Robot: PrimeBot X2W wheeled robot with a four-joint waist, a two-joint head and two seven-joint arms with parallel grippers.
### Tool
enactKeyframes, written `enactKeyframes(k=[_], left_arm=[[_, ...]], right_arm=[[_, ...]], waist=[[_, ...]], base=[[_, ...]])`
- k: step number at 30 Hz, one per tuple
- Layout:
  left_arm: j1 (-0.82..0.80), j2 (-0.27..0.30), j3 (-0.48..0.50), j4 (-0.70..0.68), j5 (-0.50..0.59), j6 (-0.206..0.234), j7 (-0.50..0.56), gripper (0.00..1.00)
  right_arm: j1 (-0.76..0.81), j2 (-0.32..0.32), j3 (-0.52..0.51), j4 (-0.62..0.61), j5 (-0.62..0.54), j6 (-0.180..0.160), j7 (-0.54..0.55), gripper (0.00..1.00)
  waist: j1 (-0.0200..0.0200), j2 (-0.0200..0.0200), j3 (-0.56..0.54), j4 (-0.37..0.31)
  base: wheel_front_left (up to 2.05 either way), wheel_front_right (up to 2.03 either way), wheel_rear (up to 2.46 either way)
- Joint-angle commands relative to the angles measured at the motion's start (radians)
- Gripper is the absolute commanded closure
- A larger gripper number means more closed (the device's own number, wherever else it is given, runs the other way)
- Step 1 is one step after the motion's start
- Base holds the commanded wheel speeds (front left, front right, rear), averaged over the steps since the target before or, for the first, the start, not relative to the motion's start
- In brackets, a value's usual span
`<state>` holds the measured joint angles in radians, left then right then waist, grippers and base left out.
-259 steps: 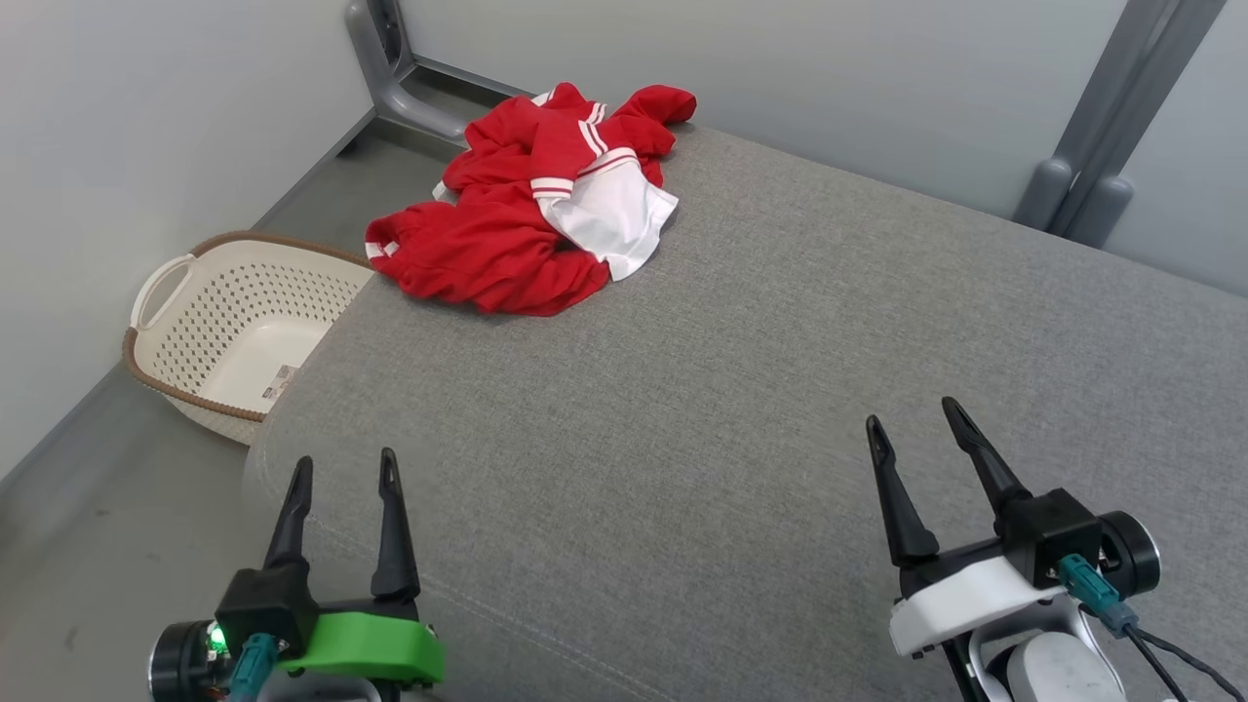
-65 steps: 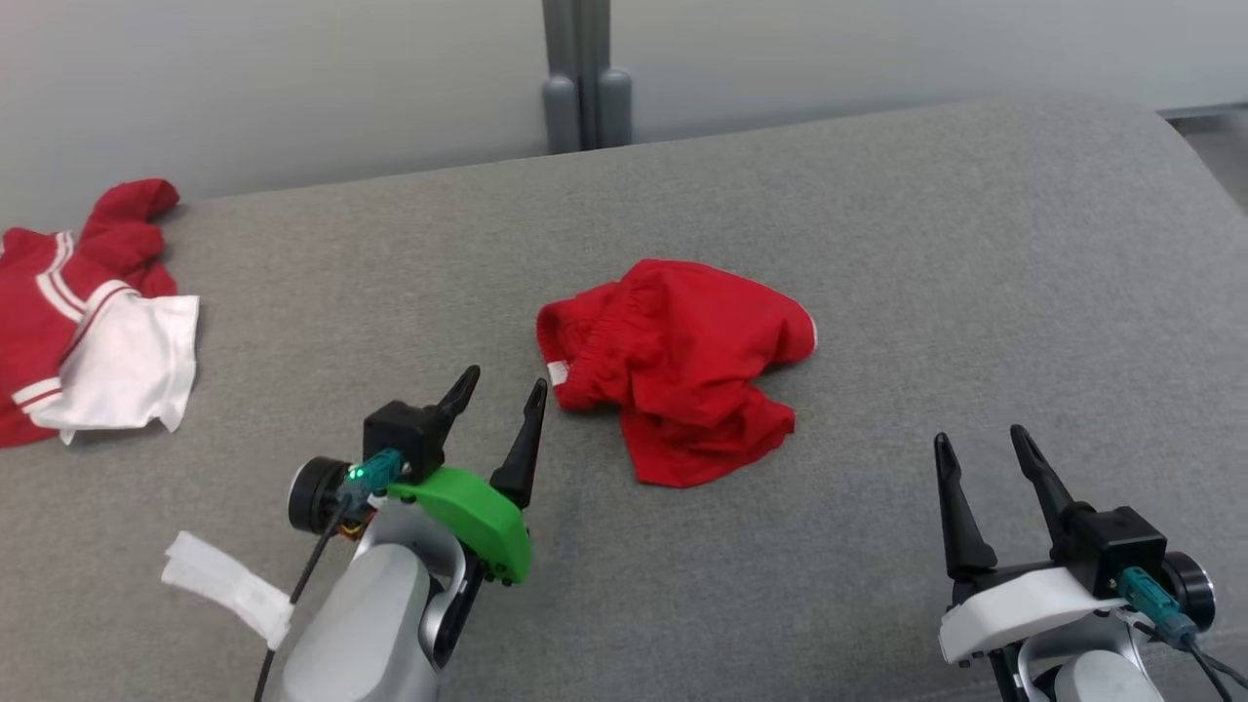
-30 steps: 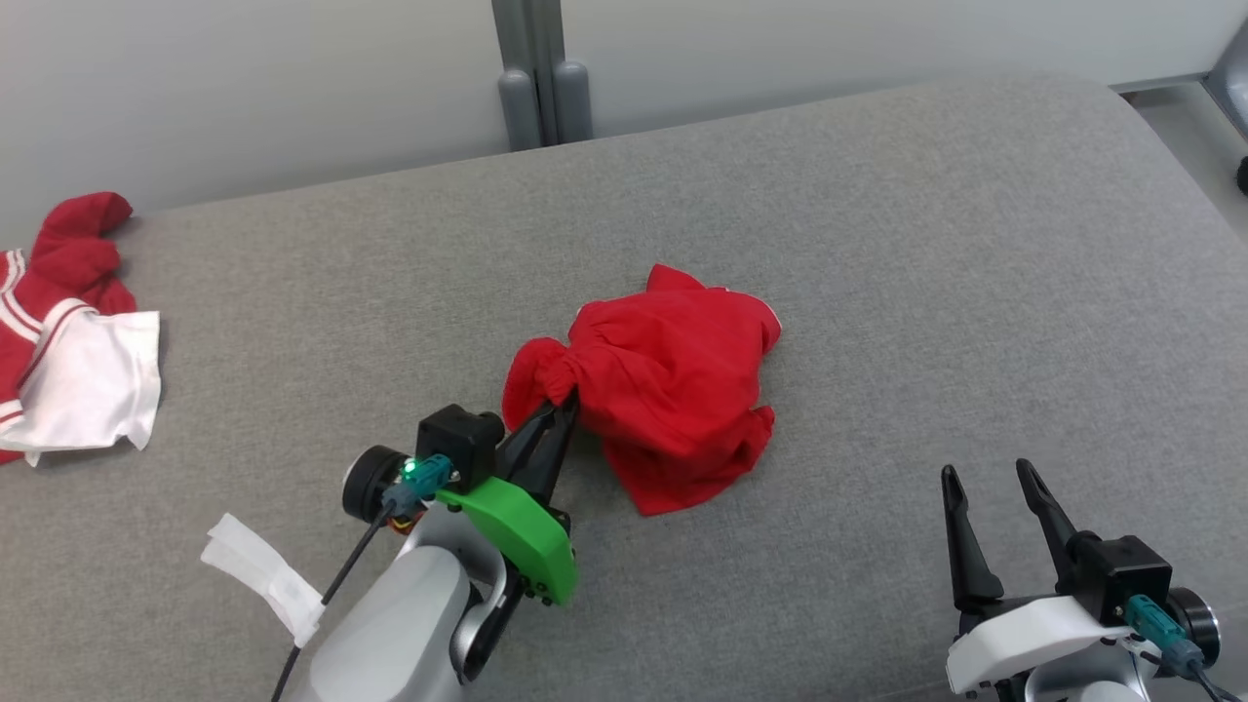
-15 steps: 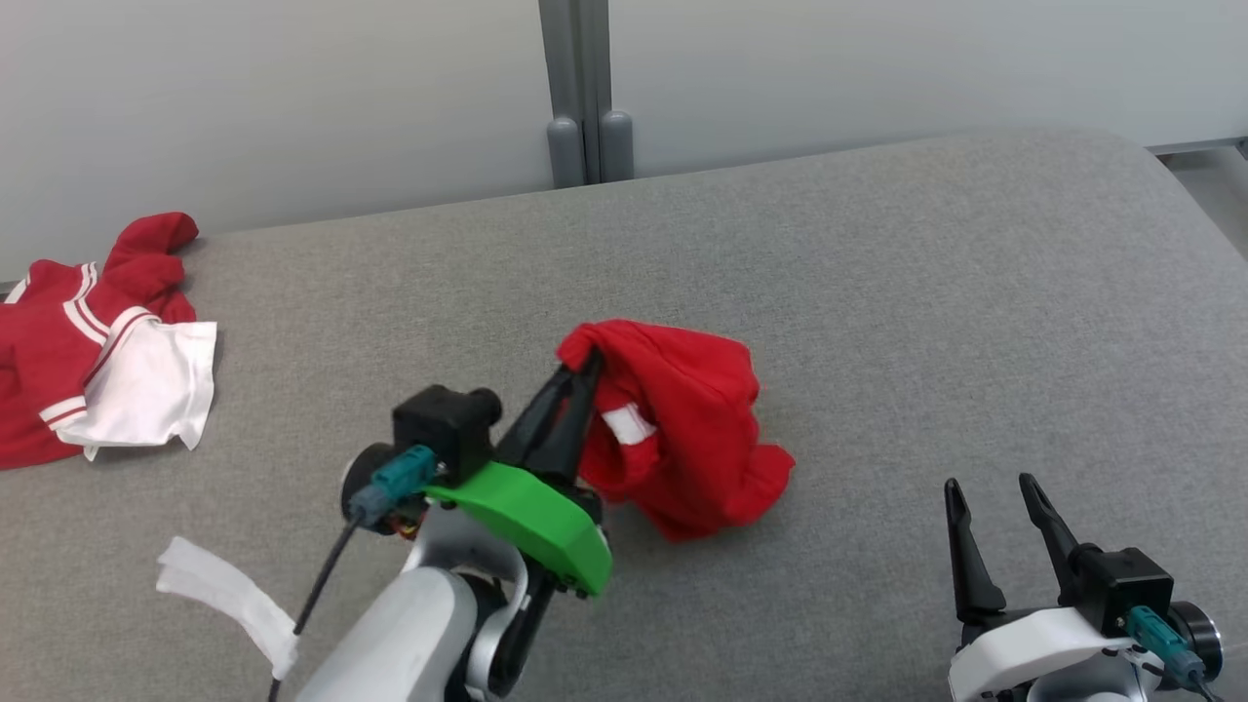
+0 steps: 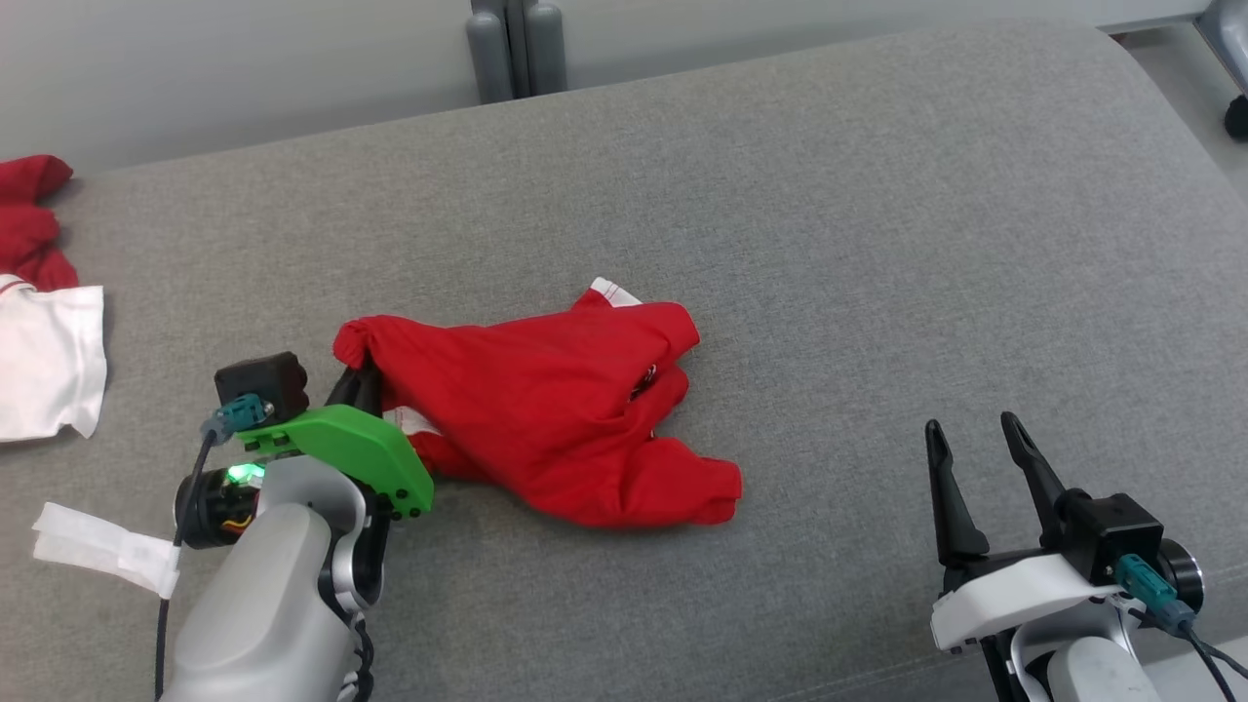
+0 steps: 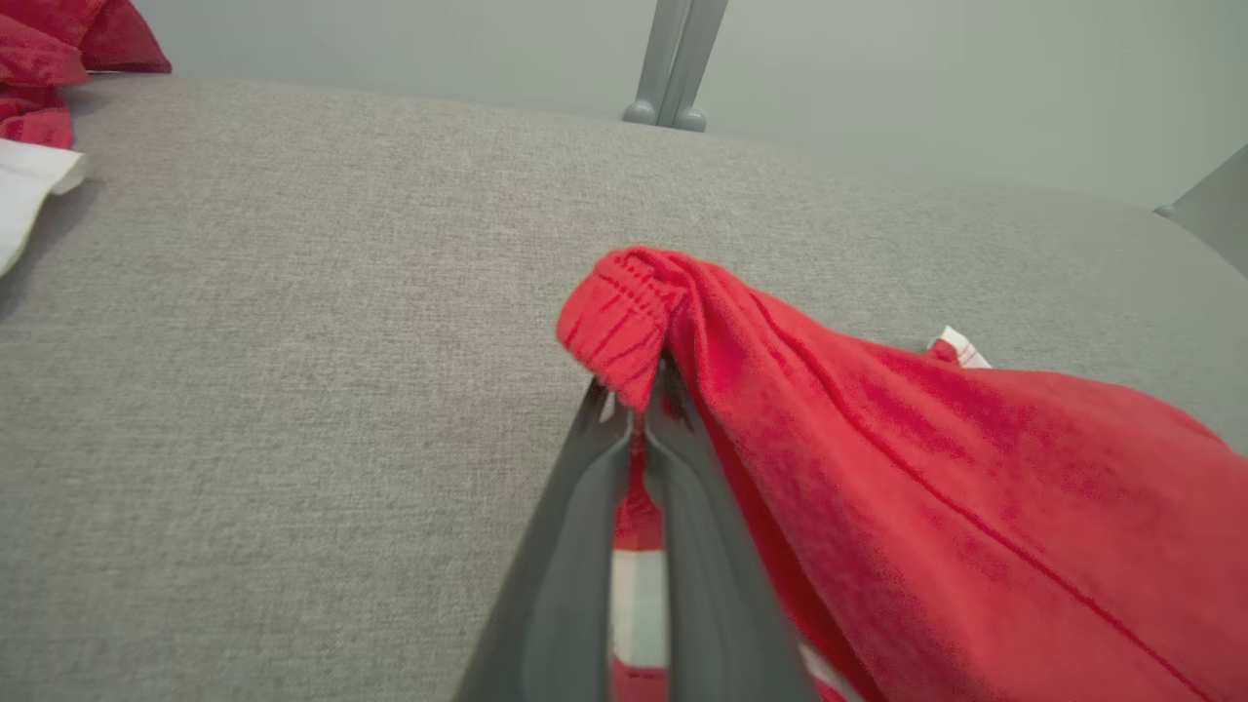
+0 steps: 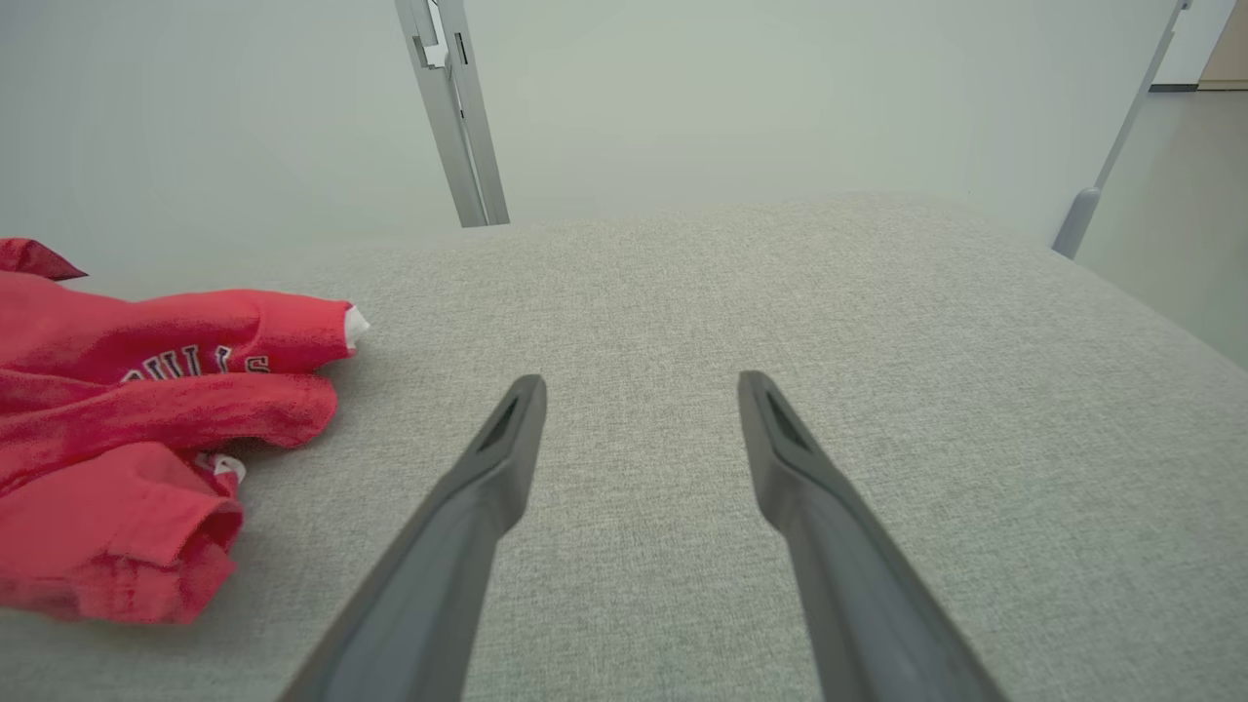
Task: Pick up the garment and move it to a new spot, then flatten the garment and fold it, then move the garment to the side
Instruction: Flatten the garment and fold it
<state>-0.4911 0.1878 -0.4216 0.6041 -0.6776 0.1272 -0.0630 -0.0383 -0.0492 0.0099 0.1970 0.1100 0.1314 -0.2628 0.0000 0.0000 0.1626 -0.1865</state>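
Observation:
The garment (image 5: pixel 546 409) is a pair of red shorts lying stretched across the grey cushioned surface (image 5: pixel 877 244). My left gripper (image 5: pixel 363 375) is shut on the gathered waistband at the garment's left end; in the left wrist view the two fingers pinch the red elastic band (image 6: pixel 624 317), and the garment (image 6: pixel 926 487) trails off to the right. My right gripper (image 5: pixel 970 453) stands open at the lower right, well clear of the cloth. In the right wrist view its fingers (image 7: pixel 507 439) frame bare grey fabric, with the garment (image 7: pixel 146 419) at the left edge.
A second red and white garment (image 5: pixel 39 322) lies at the far left edge of the surface. A grey post (image 5: pixel 515 44) stands behind the surface against the pale wall. The surface's rounded right corner (image 5: pixel 1160 88) drops off to the floor.
My left gripper has pulled the waistband to the left and down, and the garment now lies drawn out longer on the surface. The head camera has shifted. The right gripper stays open.

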Motion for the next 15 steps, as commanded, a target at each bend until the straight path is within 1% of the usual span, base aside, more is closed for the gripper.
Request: enactKeyframes(k=[1, 7, 8, 9, 10, 15], left_arm=[[-0.033, 0.005, 0.010, 0.039, -0.006, -0.006, -0.014, 1.00], [-0.103, -0.003, 0.016, 0.192, -0.003, -0.042, -0.080, 1.00], [-0.110, -0.004, 0.014, 0.207, 0.003, -0.048, -0.095, 0.83], [-0.117, -0.007, 0.012, 0.225, 0.005, -0.052, -0.113, 0.24], [-0.120, -0.012, 0.010, 0.239, 0.008, -0.058, -0.124, 0.00], [-0.139, -0.040, -0.007, 0.275, 0.032, -0.086, -0.179, 0.00]], right_arm=[[-0.017, -0.002, 0.001, -0.001, 0.002, -0.001, -0.003, 0.00], [-0.033, -0.002, 0.000, 0.005, 0.005, -0.001, -0.003, 0.00], [-0.033, -0.002, -0.002, 0.006, 0.005, -0.001, -0.003, 0.00], [-0.030, -0.002, -0.005, 0.007, 0.004, -0.001, -0.003, 0.00], [-0.028, -0.002, -0.008, 0.009, 0.003, -0.001, -0.003, 0.00], [-0.013, -0.002, -0.019, 0.008, -0.006, -0.001, -0.003, 0.00]], waist=[[0.0000, 0.0000, 0.049, -0.038], [0.0000, 0.0000, 0.065, -0.047], [0.0000, 0.0000, 0.064, -0.046], [0.0000, 0.0000, 0.061, -0.043], [0.0000, 0.0000, 0.058, -0.039], [0.0000, 0.0000, 0.020, 0.002]], base=[[0.00, 0.00, 0.00], [0.00, 0.00, 0.00], [0.00, 0.00, 0.00], [0.00, 0.00, 0.00], [0.00, 0.00, 0.00], [0.00, 0.00, 0.00]])
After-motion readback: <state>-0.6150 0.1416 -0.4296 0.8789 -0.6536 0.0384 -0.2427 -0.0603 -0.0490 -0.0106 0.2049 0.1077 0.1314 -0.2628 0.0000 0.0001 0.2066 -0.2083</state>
